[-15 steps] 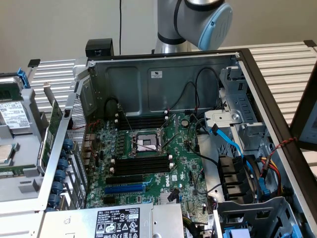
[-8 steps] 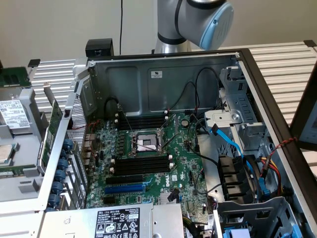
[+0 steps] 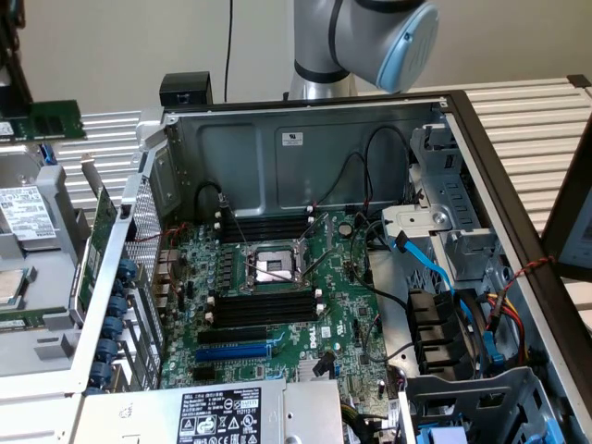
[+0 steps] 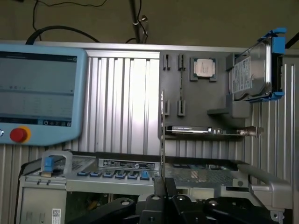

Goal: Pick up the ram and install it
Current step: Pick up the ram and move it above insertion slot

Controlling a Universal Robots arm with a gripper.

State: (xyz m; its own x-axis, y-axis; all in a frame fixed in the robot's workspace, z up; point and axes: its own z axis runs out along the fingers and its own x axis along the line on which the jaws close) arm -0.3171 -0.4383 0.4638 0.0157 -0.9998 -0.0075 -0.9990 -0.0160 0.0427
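A: We log the open computer case (image 3: 305,129) on the slatted worktop (image 3: 527,120), with the motherboard (image 3: 277,370) facing up and the processor socket (image 3: 270,268) at its middle.
B: We note black memory slots (image 3: 264,227) with white end clips on either side of the socket. A blue slot (image 3: 231,352) lies nearer the power supply (image 3: 219,416).
A: The arm (image 3: 370,37) hangs behind the case. A green board (image 3: 55,120) lies at the exterior view's far left.

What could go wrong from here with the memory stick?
The claw grips the memory stick near its middle, edge-on, so it may tilt or slip. The black slots are narrow and close together, so it could miss. Cables lie loose beside the board and might snag it.
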